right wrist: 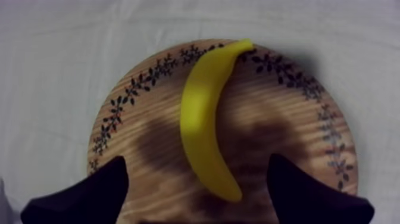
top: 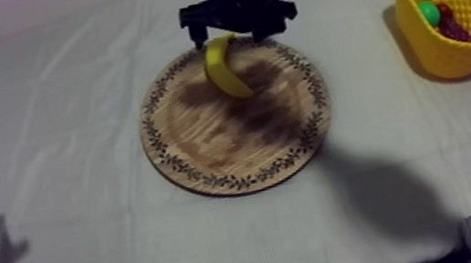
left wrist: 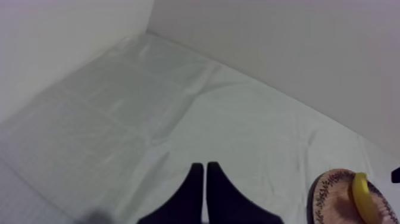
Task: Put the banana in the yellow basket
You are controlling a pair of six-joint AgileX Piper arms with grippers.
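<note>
On the counter (top: 70, 172) sit a round wooden board (top: 243, 155) in the middle and a yellow basket (top: 456, 48) at the right. The banana (top: 224, 69) lies on the board's far side. The right gripper (right wrist: 196, 162) hangs over it, fingers spread either side. The left gripper (left wrist: 205, 170) rests low, fingers pressed together.

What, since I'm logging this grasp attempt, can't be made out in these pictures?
Top view: the right gripper covers the banana's far end.
Top view: the green thing and dark red thing in the yellow basket are too small to name, half behind its wall.
Left wrist view: the wooden board is cut off by the edge.
</note>
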